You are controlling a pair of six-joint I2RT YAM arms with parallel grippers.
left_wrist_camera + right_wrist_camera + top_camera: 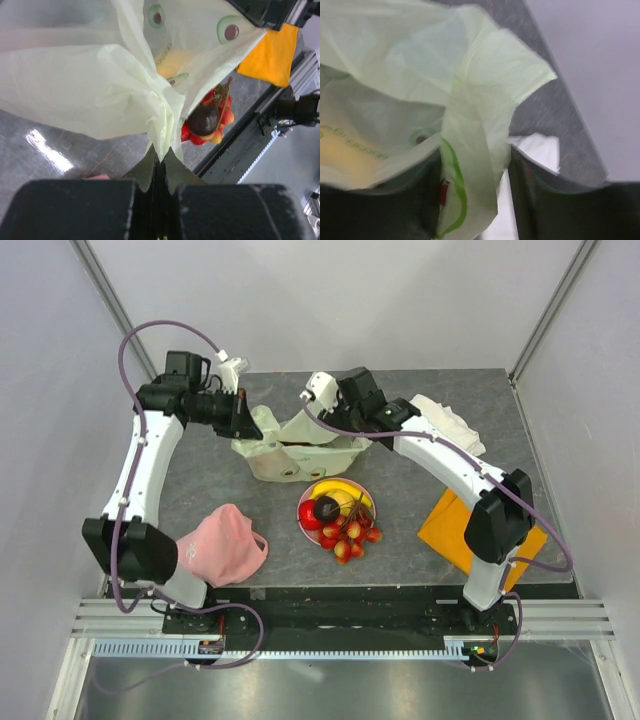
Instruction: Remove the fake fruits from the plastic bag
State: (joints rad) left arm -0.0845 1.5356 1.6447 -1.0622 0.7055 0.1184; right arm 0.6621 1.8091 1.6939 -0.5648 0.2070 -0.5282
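Left pincer (160,172) tight on the plastic bag (75,85); right pincer (475,200) spread astride a fold of it.

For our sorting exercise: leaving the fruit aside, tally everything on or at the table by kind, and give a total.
Arms: 2 (left arm, right arm)
Bags: 1 (bag)
Plates: 1 (plate)
Fabric pieces: 3 (pink piece, white piece, orange piece)
Total: 7
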